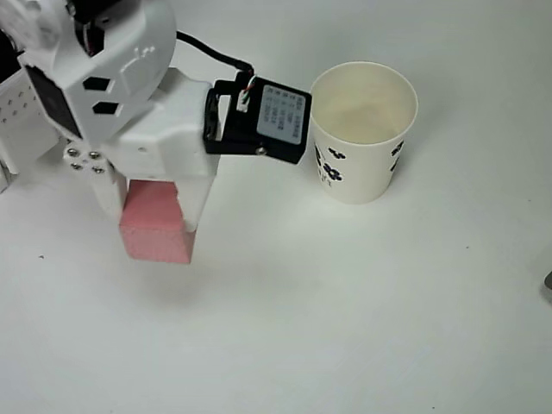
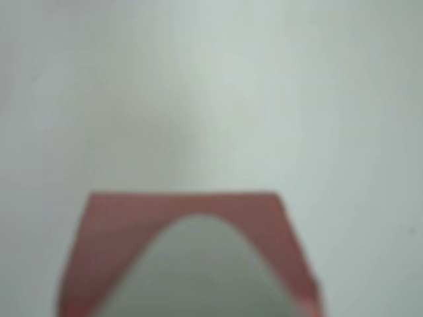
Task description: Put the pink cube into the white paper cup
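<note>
The pink cube [image 1: 153, 235] sits between the white fingers of my gripper [image 1: 155, 211], which is shut on it at the left of the overhead view. A soft shadow lies on the table below the cube, so it seems slightly raised. The white paper cup [image 1: 362, 164] stands upright to the right of the cube, its mouth open and its inside bare, with dark blue prints on its side. In the blurred wrist view the pink cube [image 2: 112, 228] fills the bottom, with one pale finger [image 2: 198, 271] in front of it.
The white table [image 1: 345, 328] spreads out in front of and to the right of the cup. The black wrist camera module [image 1: 276, 121] hangs close to the cup's left rim. White arm parts [image 1: 95, 78] fill the upper left.
</note>
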Action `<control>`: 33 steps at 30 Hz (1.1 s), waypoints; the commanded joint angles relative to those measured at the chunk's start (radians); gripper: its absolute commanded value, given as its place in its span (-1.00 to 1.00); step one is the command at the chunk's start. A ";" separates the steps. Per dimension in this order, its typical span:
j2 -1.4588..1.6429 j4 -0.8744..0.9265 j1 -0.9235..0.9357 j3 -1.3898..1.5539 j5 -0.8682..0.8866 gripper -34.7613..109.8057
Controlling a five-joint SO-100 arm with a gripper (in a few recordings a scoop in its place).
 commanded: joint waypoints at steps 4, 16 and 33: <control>-0.020 0.037 -0.080 -0.239 0.055 -0.52; -0.250 0.104 -0.265 -0.637 0.127 -0.52; -0.333 0.104 -0.483 -0.732 0.272 -0.52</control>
